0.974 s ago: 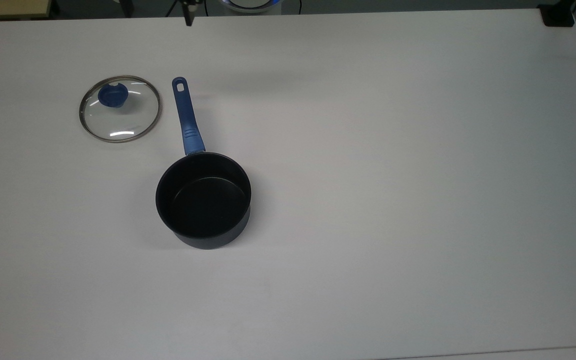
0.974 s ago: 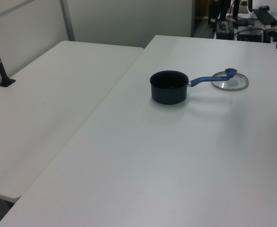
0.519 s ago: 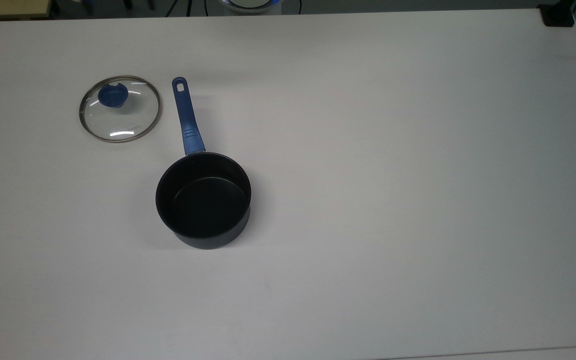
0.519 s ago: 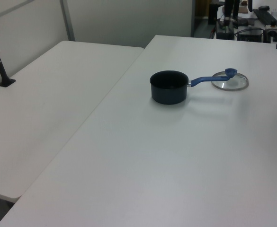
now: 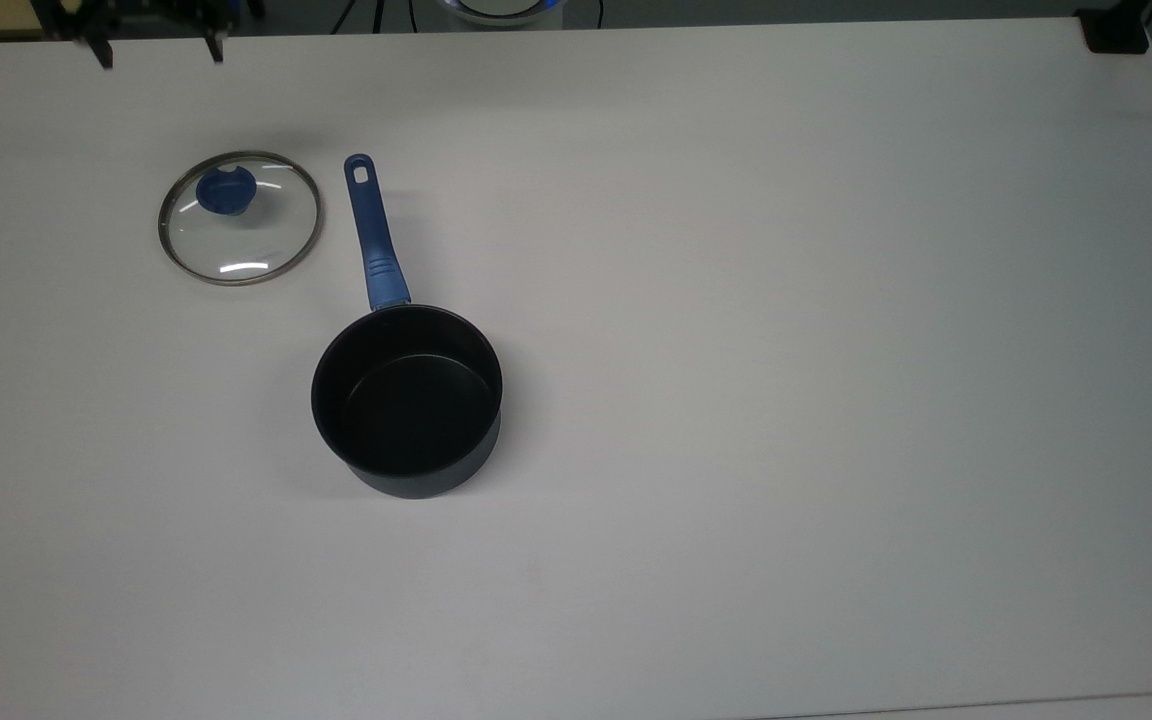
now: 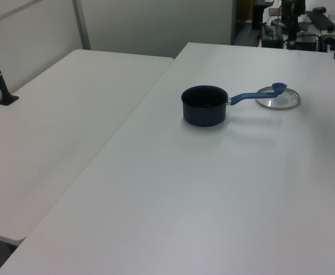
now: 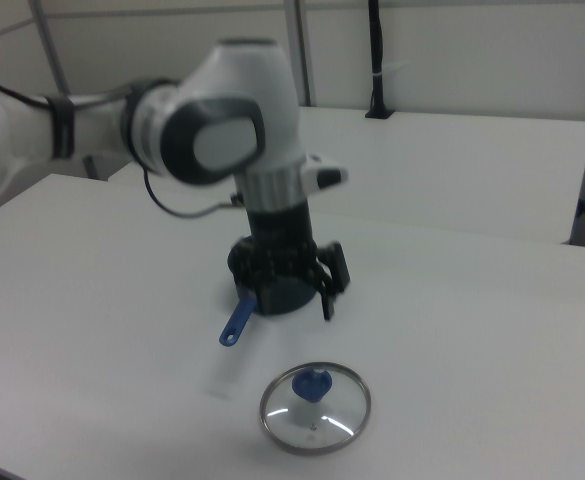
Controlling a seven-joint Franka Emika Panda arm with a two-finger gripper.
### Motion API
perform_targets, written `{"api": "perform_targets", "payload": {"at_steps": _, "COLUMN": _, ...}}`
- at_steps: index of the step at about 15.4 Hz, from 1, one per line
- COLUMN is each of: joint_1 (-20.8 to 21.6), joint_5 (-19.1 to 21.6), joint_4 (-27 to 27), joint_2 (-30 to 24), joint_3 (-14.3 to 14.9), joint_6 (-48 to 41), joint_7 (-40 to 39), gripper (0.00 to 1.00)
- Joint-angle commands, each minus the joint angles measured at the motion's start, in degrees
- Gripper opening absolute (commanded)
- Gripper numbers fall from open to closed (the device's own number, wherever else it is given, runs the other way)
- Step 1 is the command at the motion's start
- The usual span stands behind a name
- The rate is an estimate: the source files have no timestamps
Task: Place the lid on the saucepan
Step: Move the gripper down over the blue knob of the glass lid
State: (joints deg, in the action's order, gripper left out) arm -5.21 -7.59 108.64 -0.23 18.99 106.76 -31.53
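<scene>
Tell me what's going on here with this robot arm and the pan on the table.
The robot arm's gripper hangs above the white table with its fingers open, holding nothing. The glass lid with its blue knob lies flat on the table beside the saucepan, close to the pan's long blue handle but not touching it. The saucepan stands open and empty. The lid has not been picked up yet.

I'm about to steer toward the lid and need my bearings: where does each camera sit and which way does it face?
Top view: overhead, looking straight down at the table, lid and saucepan; the gripper, jaws apart, shows at its top edge.
Left view: raised, beyond the saucepan's side, looking across the table toward the lid.
Right view: opposite, lid nearest, facing the arm and gripper.
All share the lid and saucepan.
</scene>
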Motion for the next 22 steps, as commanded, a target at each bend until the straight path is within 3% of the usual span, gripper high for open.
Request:
{"api": "perform_targets", "payload": {"at_steps": 1, "joint_1": -0.1, "joint_5": -0.3, "joint_4": 8.3, "joint_2": -0.6, "joint_3": 1.2, "joint_6": 10.0, "joint_7": -0.8, "gripper": 1.0}}
{"api": "perform_targets", "payload": {"at_steps": 4, "joint_1": 0.0, "joint_5": 0.6, "joint_4": 9.0, "joint_2": 2.6, "joint_3": 1.2, "joint_6": 10.8, "joint_7": -0.5, "gripper": 0.99}}
{"api": "perform_targets", "payload": {"at_steps": 8, "joint_1": 0.3, "joint_5": 5.2, "joint_4": 8.9, "joint_2": 7.1, "joint_3": 1.2, "joint_6": 17.2, "joint_7": 4.9, "gripper": 0.99}}
{"api": "perform_targets", "payload": {"at_steps": 18, "joint_1": 0.9, "joint_5": 5.7, "joint_4": 8.9, "joint_2": 11.3, "joint_3": 0.3, "joint_6": 18.8, "joint_7": 8.0, "gripper": 0.99}}
{"api": "perform_targets", "payload": {"at_steps": 21, "joint_1": 0.9, "joint_5": 5.7, "joint_4": 8.9, "joint_2": 12.0, "joint_3": 0.3, "joint_6": 19.0, "joint_7": 7.9, "gripper": 0.96}}
{"api": "perform_targets", "payload": {"at_steps": 22, "joint_1": 0.9, "joint_5": 5.7, "joint_4": 8.9, "joint_2": 12.1, "joint_3": 0.0, "joint_6": 19.0, "joint_7": 8.0, "gripper": 0.89}}
